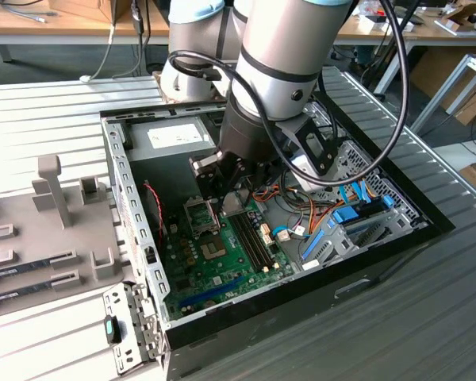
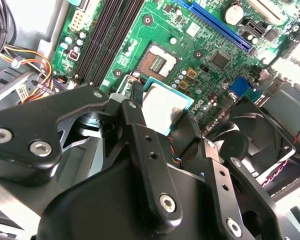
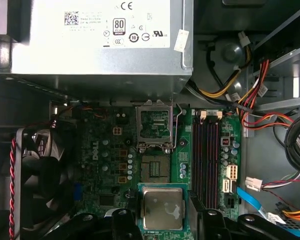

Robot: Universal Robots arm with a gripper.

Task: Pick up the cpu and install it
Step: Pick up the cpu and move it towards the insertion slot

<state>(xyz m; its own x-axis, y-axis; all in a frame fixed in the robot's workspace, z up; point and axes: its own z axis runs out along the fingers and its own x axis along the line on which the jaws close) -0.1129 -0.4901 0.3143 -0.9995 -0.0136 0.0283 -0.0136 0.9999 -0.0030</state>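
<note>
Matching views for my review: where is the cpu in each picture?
Exterior view: cpu in the claw, above the green board.
Second wrist view: cpu in the claw, beside the empty socket.
First wrist view: cpu beside that socket too.
Shared landmark: black memory slots.

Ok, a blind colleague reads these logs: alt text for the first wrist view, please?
A silvery square cpu with a narrow green rim is gripped by the black end effector above a green motherboard, close to its open, empty socket. A grey metal power supply box borders the board, with a black fan alongside.
</note>
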